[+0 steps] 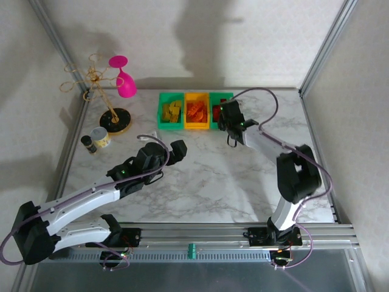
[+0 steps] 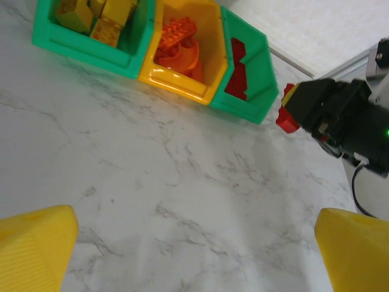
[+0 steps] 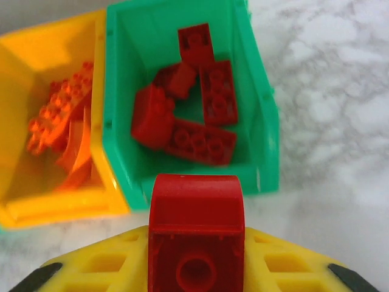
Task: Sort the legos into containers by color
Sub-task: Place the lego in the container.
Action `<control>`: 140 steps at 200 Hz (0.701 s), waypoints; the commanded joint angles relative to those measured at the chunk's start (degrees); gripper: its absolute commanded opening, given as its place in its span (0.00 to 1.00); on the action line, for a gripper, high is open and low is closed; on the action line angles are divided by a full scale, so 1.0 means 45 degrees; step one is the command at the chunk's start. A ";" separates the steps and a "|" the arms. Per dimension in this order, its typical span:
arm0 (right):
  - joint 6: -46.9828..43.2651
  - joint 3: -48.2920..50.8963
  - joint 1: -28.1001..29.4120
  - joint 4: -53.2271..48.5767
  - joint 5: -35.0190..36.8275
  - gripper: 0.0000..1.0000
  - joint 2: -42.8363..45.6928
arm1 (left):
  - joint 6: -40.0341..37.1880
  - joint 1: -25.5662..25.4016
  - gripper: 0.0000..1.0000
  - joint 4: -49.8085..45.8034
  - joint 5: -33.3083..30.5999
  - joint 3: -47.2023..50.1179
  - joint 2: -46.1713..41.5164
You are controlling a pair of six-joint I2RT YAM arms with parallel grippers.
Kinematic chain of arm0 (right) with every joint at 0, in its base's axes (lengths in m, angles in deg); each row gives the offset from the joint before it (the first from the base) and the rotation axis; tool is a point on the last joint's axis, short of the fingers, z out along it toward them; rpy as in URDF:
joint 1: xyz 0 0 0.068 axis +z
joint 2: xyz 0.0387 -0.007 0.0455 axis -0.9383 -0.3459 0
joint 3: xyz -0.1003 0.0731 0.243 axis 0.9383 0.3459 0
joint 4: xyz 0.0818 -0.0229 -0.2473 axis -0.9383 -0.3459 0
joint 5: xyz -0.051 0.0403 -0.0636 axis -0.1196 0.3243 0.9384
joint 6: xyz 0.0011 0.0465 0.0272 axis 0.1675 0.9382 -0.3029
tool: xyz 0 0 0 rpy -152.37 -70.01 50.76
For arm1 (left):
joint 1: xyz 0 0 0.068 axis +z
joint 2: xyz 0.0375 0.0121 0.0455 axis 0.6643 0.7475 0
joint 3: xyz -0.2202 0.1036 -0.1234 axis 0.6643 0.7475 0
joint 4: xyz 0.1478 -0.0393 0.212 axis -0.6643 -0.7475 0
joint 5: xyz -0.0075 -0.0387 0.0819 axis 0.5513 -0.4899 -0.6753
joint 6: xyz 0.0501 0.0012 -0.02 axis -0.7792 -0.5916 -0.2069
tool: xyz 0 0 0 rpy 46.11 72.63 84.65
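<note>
Red curved brick (image 3: pixel 196 210) pinched in right claw (image 3: pixel 196 267), beside near rim of green bin (image 3: pixel 124 79) holding red bricks (image 3: pixel 200 131) | left claw (image 2: pixel 194 255) spread wide, empty, over desk (image 2: pixel 182 182) | orange bricks (image 3: pixel 61 115) in yellow bin (image 3: pixel 18 55) | yellow bricks (image 2: pixel 109 24) in other green bin (image 2: pixel 79 48)

Left arm extended; left gripper (image 1: pixel 177 151) jaws wide apart. Right arm reached forward; right gripper (image 1: pixel 225 115) clamped on a red brick (image 3: pixel 196 228).

Two green bins (image 3: pixel 262 125); one yellow-orange bin (image 3: pixel 37 50); six red bricks (image 3: pixel 200 141); one pink glass (image 1: pixel 126 83); one cup (image 1: pixel 101 137)
</note>
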 commanded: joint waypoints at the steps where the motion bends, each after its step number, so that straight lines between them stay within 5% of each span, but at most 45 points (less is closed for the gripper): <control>1: -0.0988 -0.1662 -0.0389 0.0424 -0.0186 0.34 -0.1415 | -0.0496 0.0609 1.00 0.0331 0.0713 -0.0437 0.0418; 54: -0.1940 -0.5087 -0.1195 0.0290 -0.0267 0.37 -0.4605 | -0.0607 0.1613 1.00 0.1047 0.1427 -0.0826 0.1507; 72: -0.2128 -0.5768 -0.1249 0.0116 -0.0221 0.45 -0.4973 | -0.0624 0.1724 1.00 0.1143 0.1538 -0.0867 0.1647; 140: -0.2109 -0.3744 -0.1251 0.0835 -0.0741 0.70 -0.1605 | -0.0456 0.1803 1.00 0.0695 0.0894 -0.0707 0.0616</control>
